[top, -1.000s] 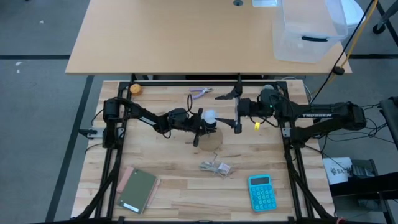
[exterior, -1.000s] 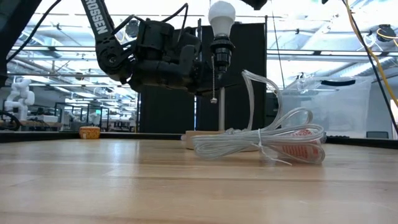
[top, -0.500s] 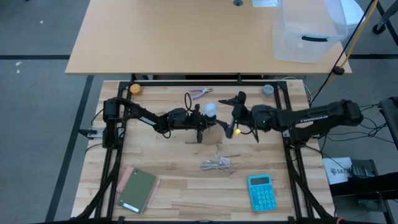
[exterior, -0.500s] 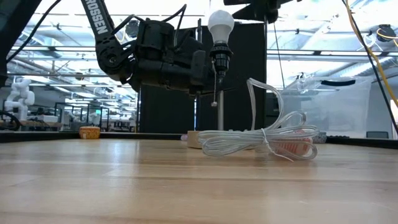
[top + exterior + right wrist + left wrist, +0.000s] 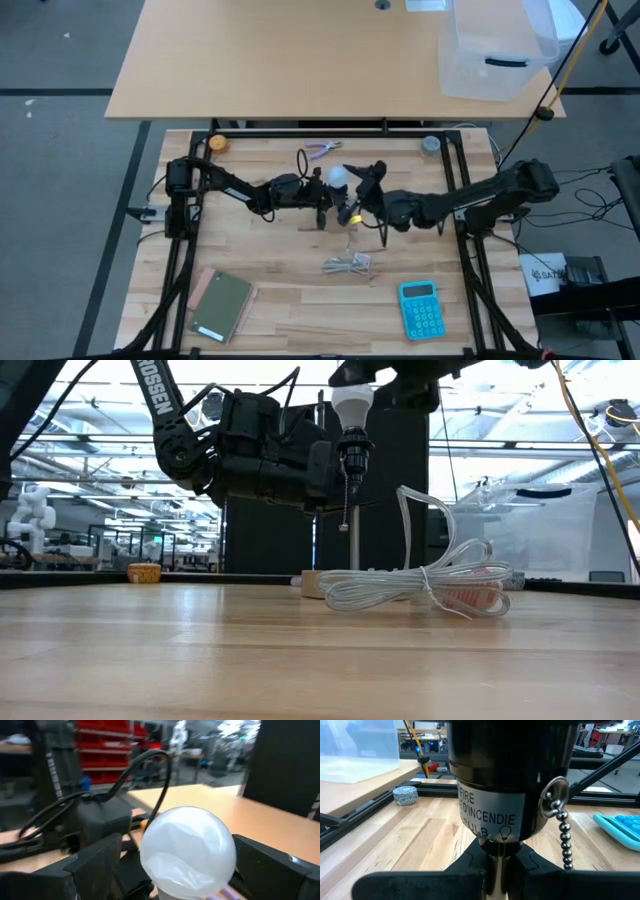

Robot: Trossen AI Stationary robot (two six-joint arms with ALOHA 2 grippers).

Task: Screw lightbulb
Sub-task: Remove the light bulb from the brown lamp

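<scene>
The white lightbulb (image 5: 338, 176) sits upright in a black socket (image 5: 352, 452) with a bead pull chain, on a thin stem over a wooden base (image 5: 312, 582). My left gripper (image 5: 318, 196) comes from the table's left and is shut on the stem under the socket. My right gripper (image 5: 358, 186) comes from the right and is open. Its fingers (image 5: 100, 862) stand on either side of the bulb (image 5: 187, 851), with a gap showing on only one side. In the low view the bulb (image 5: 351, 402) sits just below the right gripper (image 5: 385, 372). My left gripper pinches the lamp's thin metal stem (image 5: 496, 866) between its two fingers, just below the black socket (image 5: 495, 780). The fingers come level from the table's left and lie across the stem. The lamp stands upright in the hold.
A bundled clear cord (image 5: 347, 264) lies near the lamp, toward the near edge. A blue calculator (image 5: 422, 308) is at the near right and a green notebook (image 5: 222, 303) at the near left. Pliers (image 5: 322, 150), an orange object (image 5: 217, 143) and a grey round object (image 5: 430, 144) lie along the far edge.
My right gripper has gone toward the table's left, to the bulb, and its open fingers now stand around it. The lamp has sunk a little in my left gripper's hold, and the cord bundle has shifted slightly on the table.
</scene>
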